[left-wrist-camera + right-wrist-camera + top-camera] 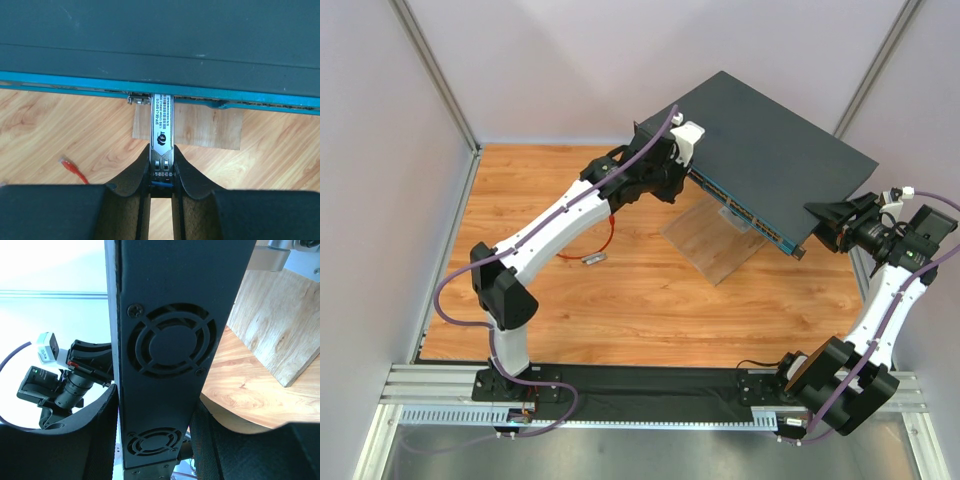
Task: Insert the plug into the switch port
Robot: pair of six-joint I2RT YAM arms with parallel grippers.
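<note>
- The plug [68,165]: a slim silver metal module with a white label. It has no cable.
- State of the plug: it is held in the left gripper, its far end at or in a port of the switch. In the left wrist view its tip points straight up, to the switch's front face.
- Position of the plug: right at the switch's front face.
- The switch port [738,207]: one of many small square sockets alike, set in a row along the thin, teal-edged front face of the wide, flat, dark blue-grey box.
- Which socket is meant cannot be told.
- Pose of the switch: tilted, its front face turned toward the near left.
</note>
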